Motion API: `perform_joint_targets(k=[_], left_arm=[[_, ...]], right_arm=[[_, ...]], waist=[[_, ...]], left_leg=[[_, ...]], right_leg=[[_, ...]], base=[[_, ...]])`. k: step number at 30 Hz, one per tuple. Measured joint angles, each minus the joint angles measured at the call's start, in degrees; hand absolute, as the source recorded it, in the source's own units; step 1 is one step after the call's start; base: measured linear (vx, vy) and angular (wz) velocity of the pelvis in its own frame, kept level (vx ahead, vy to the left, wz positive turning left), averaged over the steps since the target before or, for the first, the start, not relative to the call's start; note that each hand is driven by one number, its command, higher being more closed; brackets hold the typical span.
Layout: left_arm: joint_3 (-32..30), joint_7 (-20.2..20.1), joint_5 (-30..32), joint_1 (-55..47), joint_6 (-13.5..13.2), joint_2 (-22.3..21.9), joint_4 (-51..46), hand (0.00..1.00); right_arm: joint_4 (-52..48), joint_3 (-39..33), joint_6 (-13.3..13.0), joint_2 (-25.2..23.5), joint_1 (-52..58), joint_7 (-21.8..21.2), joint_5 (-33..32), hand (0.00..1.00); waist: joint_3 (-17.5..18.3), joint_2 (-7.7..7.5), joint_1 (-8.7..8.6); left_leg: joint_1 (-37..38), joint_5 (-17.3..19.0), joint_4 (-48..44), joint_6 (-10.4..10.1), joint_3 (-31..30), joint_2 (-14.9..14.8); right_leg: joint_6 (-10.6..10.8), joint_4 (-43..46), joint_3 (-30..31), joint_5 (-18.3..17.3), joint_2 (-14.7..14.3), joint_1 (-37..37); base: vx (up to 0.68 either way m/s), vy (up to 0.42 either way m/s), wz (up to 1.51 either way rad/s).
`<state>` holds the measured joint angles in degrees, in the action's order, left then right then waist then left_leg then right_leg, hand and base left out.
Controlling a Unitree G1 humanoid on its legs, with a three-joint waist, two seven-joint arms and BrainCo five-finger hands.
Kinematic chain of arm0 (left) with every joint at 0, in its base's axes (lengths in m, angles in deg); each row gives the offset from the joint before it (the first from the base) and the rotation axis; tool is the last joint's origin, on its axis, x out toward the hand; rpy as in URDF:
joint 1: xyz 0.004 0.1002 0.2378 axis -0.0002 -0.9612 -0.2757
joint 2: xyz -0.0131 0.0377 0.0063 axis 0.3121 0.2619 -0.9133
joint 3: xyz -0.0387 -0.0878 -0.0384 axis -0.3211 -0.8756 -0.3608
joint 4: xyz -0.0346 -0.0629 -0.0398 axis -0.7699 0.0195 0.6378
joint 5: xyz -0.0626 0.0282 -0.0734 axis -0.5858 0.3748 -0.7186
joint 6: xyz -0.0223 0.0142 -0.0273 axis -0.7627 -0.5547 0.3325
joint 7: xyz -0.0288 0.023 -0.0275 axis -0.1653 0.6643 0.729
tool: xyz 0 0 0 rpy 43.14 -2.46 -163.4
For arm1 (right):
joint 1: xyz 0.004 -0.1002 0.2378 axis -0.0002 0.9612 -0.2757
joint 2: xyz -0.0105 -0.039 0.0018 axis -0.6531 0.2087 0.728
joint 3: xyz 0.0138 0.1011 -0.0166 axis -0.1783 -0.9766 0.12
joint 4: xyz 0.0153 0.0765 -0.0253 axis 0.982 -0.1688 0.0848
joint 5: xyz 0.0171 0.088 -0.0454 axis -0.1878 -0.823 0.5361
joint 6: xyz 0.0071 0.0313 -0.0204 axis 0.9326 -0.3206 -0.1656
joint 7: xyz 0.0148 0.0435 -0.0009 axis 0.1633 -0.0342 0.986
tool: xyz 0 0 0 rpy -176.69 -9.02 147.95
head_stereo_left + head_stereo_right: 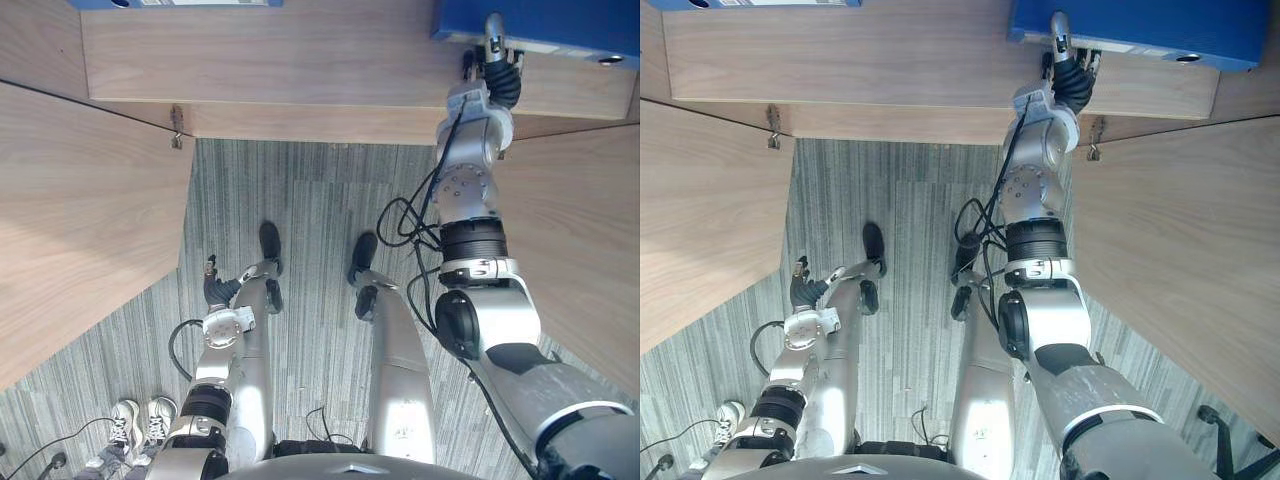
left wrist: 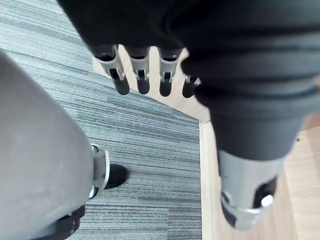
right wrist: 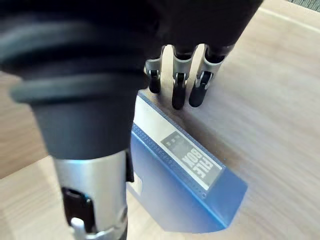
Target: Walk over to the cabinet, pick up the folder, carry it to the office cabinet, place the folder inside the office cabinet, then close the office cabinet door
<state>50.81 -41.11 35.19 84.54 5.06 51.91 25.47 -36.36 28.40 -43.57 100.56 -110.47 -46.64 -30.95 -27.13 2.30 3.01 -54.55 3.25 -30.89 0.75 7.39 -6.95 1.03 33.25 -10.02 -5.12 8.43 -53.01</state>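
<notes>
1. The blue folder (image 3: 175, 200) sits on the wooden shelf (image 1: 300, 60), towards the robot's right, spine with its pale label facing up in the right wrist view. It's a rigid box-type file with clean edges and a smooth cover. My guess is it will be slippery under metal fingertips.
2. The right hand (image 1: 1070, 75) is right on it. Its fingers (image 3: 177, 95) reach straight across the end of the spine and the thumb runs alongside the blue face. It's open, with nothing clamped.
3. Grip or release? I can't tell from here. Either way, the hand should stay square to the spine, with fingers and thumb on opposite faces, and the folder should stay flat on the shelf so it doesn't tip off the front edge.
4. The left hand (image 1: 215, 290) hangs by the robot's side over the grey carpet (image 1: 310, 200), fingers relaxed and empty.
5. Further out, a second blue folder (image 1: 760, 3) lies far left on the shelf. Cabinet doors (image 1: 80, 220) stand open on both sides, so closing comes later.
</notes>
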Motion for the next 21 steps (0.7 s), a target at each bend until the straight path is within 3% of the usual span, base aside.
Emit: perform_joint_targets(k=[6, 12, 21], left_arm=[[0.39, -0.13, 0.03, -0.06, 0.01, 0.53, -0.09, 0.0], [1.92, -0.9, -0.49, -0.57, -0.49, 1.99, -0.13, 0.0], [2.04, -2.58, -1.73, -1.24, -0.67, 2.04, 0.1, 0.0]], right_arm=[[2.06, 4.12, 2.37, 4.48, -2.41, -2.62, 5.75, 0.0], [9.53, 7.43, 3.58, 9.63, -8.88, -4.8, 5.58, 0.0], [15.56, 9.28, 3.2, 13.03, -10.96, -7.56, -2.34, 0.0]], waist=[[0.0, 0.0, -0.05], [0.0, 0.0, -0.07], [0.0, 0.0, -0.22]], left_leg=[[0.0, -0.26, 0.26, -0.05, 0.06, 0.1], [0.53, -1.94, 2.54, -0.35, 0.29, 0.52], [0.79, -3.08, 4.06, -0.6, 0.16, 0.56]], right_leg=[[-0.01, -0.01, -0.07, 0.03, 0.19, -0.02], [-0.13, -0.95, -0.2, 0.64, 0.45, -0.23], [-0.32, -0.97, -0.95, 0.69, 0.57, -0.2]], base=[[0.0, 0.0, 0.0], [0.01, -0.005, 0.03], [0.01, -0.017, 0.04]])
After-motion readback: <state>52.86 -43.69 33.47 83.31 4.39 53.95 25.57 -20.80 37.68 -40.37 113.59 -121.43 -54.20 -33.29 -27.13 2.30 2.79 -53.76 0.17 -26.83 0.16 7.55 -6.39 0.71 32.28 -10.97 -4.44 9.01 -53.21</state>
